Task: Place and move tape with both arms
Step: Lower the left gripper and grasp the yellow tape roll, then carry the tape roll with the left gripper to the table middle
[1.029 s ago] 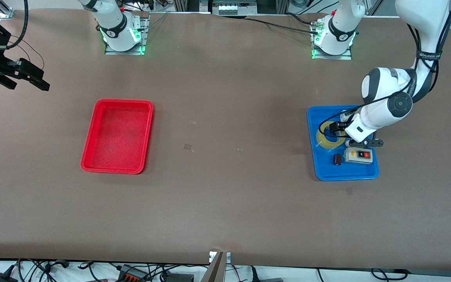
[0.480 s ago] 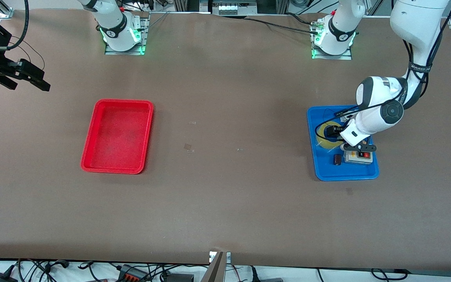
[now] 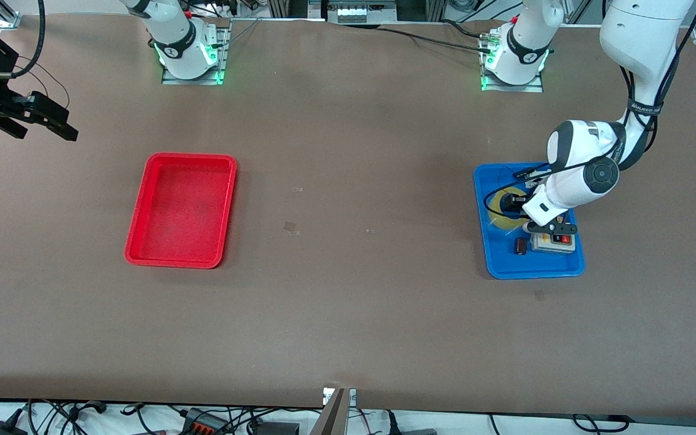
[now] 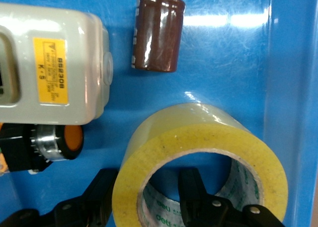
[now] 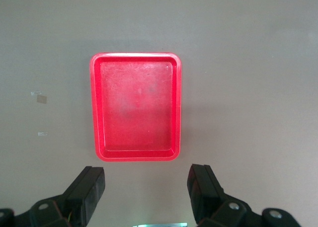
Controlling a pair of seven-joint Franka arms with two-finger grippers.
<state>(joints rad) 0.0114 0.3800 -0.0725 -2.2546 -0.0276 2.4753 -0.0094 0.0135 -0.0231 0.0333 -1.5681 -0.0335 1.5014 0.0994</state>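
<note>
While the left tool (image 4: 146, 202) straddles the tape's (image 4: 198, 157) wall, unclosed, the right tool (image 5: 146, 192) waits open.

Tape (image 3: 501, 212), switch box (image 3: 554, 241), capacitor (image 3: 521, 246) in tray (image 3: 499, 267).

We're looking at a robotics lab bench: two white arms (image 3: 583, 175) bolted to base plates (image 3: 194, 75) on a brown table (image 3: 348, 302), aluminium framing (image 3: 354, 9) above, cables and power bricks (image 3: 203, 420) along the near edge.
</note>
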